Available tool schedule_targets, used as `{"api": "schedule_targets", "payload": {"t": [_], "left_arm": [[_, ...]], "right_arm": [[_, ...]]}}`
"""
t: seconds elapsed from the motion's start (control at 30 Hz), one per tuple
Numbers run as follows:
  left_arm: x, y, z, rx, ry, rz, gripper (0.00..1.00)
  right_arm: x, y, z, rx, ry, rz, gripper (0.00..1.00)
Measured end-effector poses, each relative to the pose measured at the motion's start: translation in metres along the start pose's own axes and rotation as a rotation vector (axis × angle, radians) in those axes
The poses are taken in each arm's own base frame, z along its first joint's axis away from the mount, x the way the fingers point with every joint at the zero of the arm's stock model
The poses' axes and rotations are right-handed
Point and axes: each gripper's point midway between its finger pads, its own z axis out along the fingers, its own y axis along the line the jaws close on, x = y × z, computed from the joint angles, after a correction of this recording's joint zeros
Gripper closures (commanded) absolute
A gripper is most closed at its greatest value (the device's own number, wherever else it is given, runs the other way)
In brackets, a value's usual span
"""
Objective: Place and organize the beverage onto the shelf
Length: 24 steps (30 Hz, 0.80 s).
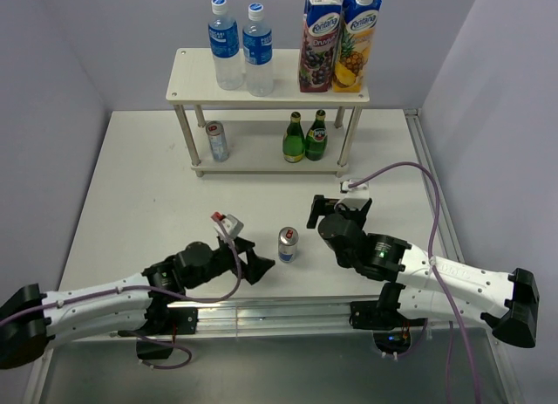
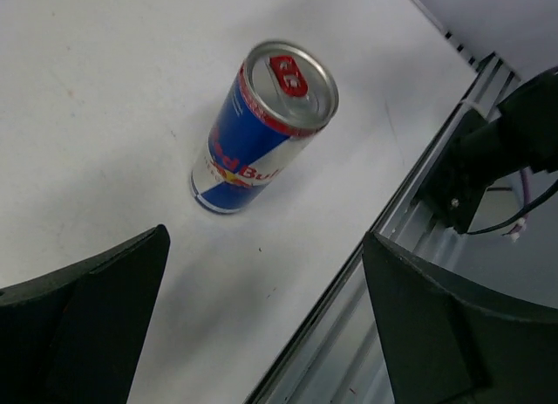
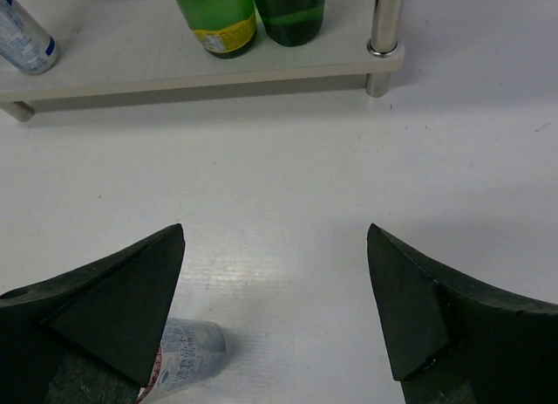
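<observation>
We judge the cream two-tier shelf (image 1: pixel 266 92) nearly stocked; one blue-and-silver metal can (image 1: pixel 288 244) remains lower centre, left end effector (image 2: pixel 266 243) and right end effector (image 3: pixel 275 234) spread, empty.

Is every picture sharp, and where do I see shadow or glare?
Top external: sharp, evenly lit, faint shadow beneath the shelf. Left wrist: the can sharp, glare on its lid. Right wrist: green bottles clear, its fingers dark, slightly soft.

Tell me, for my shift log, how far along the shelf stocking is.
Done: two water bottles and two juice cartons stand atop the shelf, a small can and two green bottles on its lower board. In hand: nothing; the open left tool faces the Red Bull can on the table. Left: shelving it.
</observation>
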Motion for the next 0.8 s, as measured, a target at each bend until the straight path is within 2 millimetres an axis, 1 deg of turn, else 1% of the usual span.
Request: {"api": "schedule_targets", "payload": {"t": [0.1, 0.27, 0.37, 0.5, 0.6, 0.63, 0.67, 0.7, 0.73, 0.77, 0.8], "left_arm": [[0.025, -0.002, 0.010, -0.015, 0.062, 0.025, 0.01], [0.053, 0.006, 0.030, -0.116, 0.106, 0.080, 0.01], [0.056, 0.006, 0.048, -0.165, 0.094, 0.101, 0.01], [0.049, 0.003, 0.073, -0.226, 0.040, 0.110, 0.01], [0.043, 0.004, 0.086, -0.264, 0.000, 0.121, 0.01], [0.041, 0.005, 0.091, -0.281, -0.012, 0.131, 0.02], [0.040, 0.007, 0.095, -0.295, -0.021, 0.138, 0.06], [0.038, 0.007, 0.100, -0.309, -0.030, 0.147, 0.13], [0.037, 0.008, 0.106, -0.325, -0.040, 0.156, 0.29], [0.035, 0.009, 0.111, -0.343, -0.050, 0.163, 0.38], [0.034, 0.010, 0.114, -0.353, -0.053, 0.174, 0.64]], "right_arm": [[0.000, 0.000, 0.000, 0.002, -0.002, 0.001, 0.08], [-0.001, -0.002, -0.001, 0.005, -0.004, 0.001, 0.08], [-0.002, -0.003, -0.001, 0.005, -0.005, 0.003, 0.08], [-0.004, -0.004, -0.002, 0.003, -0.010, 0.011, 0.08], [-0.003, -0.006, -0.003, 0.004, -0.013, 0.014, 0.07], [-0.003, -0.006, -0.003, 0.004, -0.012, 0.014, 0.08], [-0.001, -0.007, -0.003, 0.005, -0.011, 0.012, 0.08], [0.000, -0.008, -0.003, 0.006, -0.009, 0.009, 0.07], [0.001, -0.008, -0.003, 0.007, -0.008, 0.007, 0.07], [0.002, -0.009, -0.002, 0.008, -0.007, 0.006, 0.07], [0.002, -0.009, -0.002, 0.009, -0.007, 0.005, 0.07]]}}
